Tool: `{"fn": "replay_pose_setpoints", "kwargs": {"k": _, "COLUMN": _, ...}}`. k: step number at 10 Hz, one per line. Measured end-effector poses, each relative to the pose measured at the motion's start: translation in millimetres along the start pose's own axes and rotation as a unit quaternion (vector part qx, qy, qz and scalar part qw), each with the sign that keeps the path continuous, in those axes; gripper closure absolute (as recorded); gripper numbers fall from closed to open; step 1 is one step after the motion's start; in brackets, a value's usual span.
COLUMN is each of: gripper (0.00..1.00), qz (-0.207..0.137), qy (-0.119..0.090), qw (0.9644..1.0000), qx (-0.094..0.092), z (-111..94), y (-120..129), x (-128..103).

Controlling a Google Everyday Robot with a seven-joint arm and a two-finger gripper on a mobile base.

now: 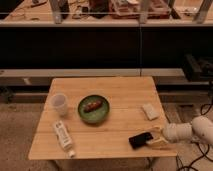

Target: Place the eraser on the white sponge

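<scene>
Tan end effector [154, 139] at front-right corner of bench [120, 87], arm entering from right side; fingers clamped on right end of eraser [139, 140]; eraser black, flat, angled, close to front edge; can't tell if it touches the wood; white sponge [149, 111] lies behind it nr right edge, apart from eraser; green bowl [93, 109] mid-bench w/ brownish item inside; white cup [60, 104] just left of bowl; white bottle [63, 136] lying on its side front-left.
</scene>
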Motion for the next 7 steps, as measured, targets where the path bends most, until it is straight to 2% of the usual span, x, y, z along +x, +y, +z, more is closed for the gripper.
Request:
{"fn": "replay_pose_setpoints", "kwargs": {"k": 6, "gripper": 1.0, "qz": -0.001, "qy": -0.001, "qw": 1.0, "qx": 0.0, "z": 0.3, "y": -0.2, "x": -0.9}}
{"fn": "replay_pose_setpoints", "kwargs": {"k": 7, "gripper": 1.0, "qz": 0.0, "qy": 0.002, "qw": 1.0, "qx": 0.005, "z": -2.2, "y": -2.8, "x": 0.0}}
